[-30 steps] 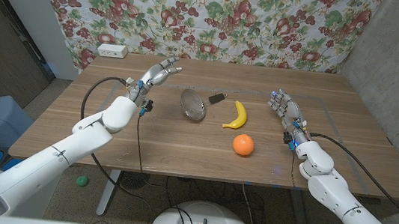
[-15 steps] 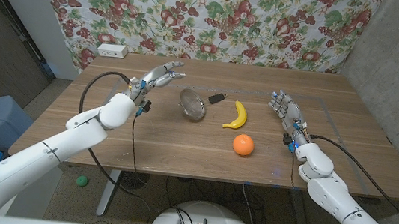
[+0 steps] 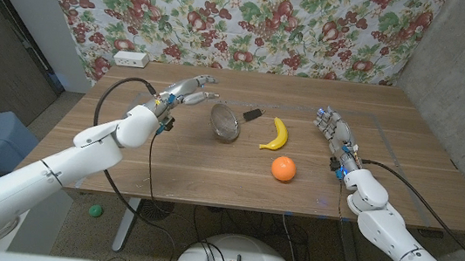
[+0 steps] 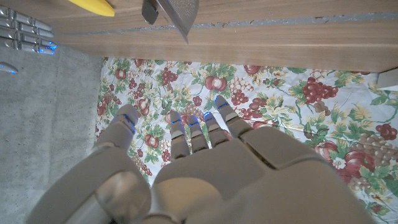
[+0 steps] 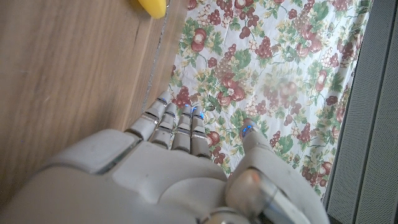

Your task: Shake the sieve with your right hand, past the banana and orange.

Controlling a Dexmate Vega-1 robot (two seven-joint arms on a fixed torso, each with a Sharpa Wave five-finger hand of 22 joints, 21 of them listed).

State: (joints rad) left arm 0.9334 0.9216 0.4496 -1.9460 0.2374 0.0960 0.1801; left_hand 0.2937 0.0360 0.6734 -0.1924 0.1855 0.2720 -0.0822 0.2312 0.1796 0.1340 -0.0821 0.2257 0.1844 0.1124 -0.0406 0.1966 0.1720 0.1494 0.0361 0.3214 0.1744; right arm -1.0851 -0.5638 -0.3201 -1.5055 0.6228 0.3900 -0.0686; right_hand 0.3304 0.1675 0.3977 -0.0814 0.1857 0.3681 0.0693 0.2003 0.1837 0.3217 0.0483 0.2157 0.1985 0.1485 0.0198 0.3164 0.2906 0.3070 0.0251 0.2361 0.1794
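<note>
banana [image 3: 277, 134], orange [image 3: 283, 168] between robot hand [image 3: 331, 126] and sieve [image 3: 225, 122]

A yellow banana [image 3: 278, 135] is lying at three o'clock from the silver mesh sieve [image 3: 225, 123], whose handle is showing black. An orange [image 3: 283, 168] is glowing orange at five o'clock from the banana. The table [image 3: 210, 176] is showing brown wood grain; the backdrop cloth [image 3: 254, 19] is displaying red fruit and green leaves on white.

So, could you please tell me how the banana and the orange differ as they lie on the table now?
The banana is yellow, long and curved; the orange is round and orange. The banana lies farther back, beside the sieve; the orange sits nearer the front edge. Both rest on the table, untouched by either hand.
</note>
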